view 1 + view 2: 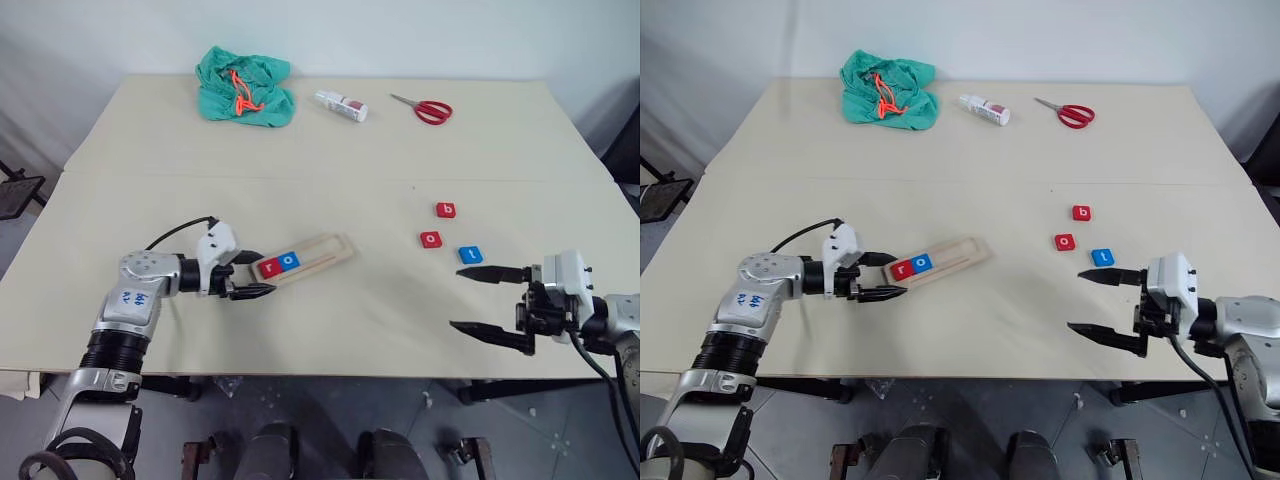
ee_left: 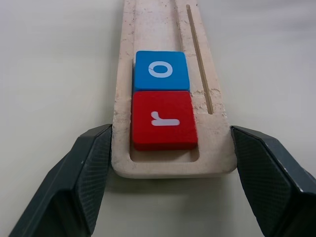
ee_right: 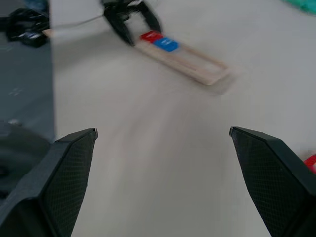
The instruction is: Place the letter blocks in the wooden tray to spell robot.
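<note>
Left gripper (image 1: 252, 280) at the tray's (image 1: 325, 251) near end, fingers spread to either side of that end; both fingers press on the tray's sides, gripping it. Tray lies at a slant on the table (image 1: 330, 170). Red r (image 1: 269, 266) and blue o (image 1: 289, 261) sit side by side in the tray, touching, at the gripper end. Right gripper (image 1: 487, 300) wide open, empty, over the table's right front part. Red b (image 1: 446, 210), red o (image 1: 431, 239), blue t (image 1: 470, 254) loose on the table, near the right gripper, well apart from the tray.
</note>
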Controlling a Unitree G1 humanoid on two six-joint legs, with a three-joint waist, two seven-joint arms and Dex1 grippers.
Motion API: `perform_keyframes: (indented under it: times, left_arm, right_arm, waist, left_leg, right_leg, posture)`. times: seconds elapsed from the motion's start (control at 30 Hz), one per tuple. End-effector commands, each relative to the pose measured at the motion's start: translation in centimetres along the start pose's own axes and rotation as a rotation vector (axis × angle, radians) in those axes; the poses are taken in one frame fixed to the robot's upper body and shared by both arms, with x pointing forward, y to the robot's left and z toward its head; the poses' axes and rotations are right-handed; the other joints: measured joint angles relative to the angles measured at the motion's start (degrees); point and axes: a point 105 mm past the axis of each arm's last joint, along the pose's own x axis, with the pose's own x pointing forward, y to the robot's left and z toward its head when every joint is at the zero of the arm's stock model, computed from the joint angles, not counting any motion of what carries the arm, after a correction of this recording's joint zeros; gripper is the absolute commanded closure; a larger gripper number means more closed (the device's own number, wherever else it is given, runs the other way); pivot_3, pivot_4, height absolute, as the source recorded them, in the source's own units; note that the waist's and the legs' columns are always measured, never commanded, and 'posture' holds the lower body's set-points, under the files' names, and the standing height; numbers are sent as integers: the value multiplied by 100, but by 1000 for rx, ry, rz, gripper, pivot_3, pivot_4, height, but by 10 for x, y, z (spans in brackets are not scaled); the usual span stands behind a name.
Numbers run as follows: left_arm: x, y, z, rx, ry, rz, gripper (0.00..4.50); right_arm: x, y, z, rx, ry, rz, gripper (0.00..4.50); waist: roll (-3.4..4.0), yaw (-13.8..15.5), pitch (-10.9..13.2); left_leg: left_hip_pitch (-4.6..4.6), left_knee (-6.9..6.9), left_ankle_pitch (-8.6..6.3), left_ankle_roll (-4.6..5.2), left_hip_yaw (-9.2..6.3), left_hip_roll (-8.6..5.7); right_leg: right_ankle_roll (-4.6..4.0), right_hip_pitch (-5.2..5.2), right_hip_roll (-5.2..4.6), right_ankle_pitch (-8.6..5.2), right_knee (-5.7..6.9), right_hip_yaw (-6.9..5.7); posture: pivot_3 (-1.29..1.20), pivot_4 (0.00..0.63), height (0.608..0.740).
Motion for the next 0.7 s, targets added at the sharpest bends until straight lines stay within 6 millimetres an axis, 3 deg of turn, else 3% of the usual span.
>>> perform_keyframes:
  times: [0.03, 0.2, 0.43, 0.7]
  left_arm:
    - [15, -18, 23, 86, -42, -78, 1087]
    - [39, -43, 36, 146, -36, -177, 1087]
    - [55, -64, 36, 178, -15, -249, 1087]
    - [62, -71, 33, 216, 18, -278, 1087]
  right_arm:
    - [-13, 2, 1, -20, 3, 38, 0]
    - [-30, 4, -14, 14, 48, 39, 0]
    - [-34, 9, -15, 16, 29, 16, 0]
    - [-46, -3, -24, 44, -13, -61, 0]
  waist:
    - [0, 0, 0]
    - [-2, 25, 1]
    - [0, 14, 2]
    - [0, 24, 2]
  left_leg:
    - [0, 0, 0, 0, 0, 0]
    - [-1, 2, 0, 0, -2, -1]
    - [3, 0, 0, 0, -6, 5]
    - [11, 2, 0, 1, -15, 2]
  right_leg:
    - [0, 0, 0, 0, -2, 1]
    - [0, 6, -1, 0, -8, 0]
    - [0, 34, 8, 0, -52, -4]
    - [0, 58, 8, 0, -67, -11]
  posture:
    - [0, 150, 740]
    - [0, 150, 740]
    - [0, 150, 740]
    - [0, 150, 740]
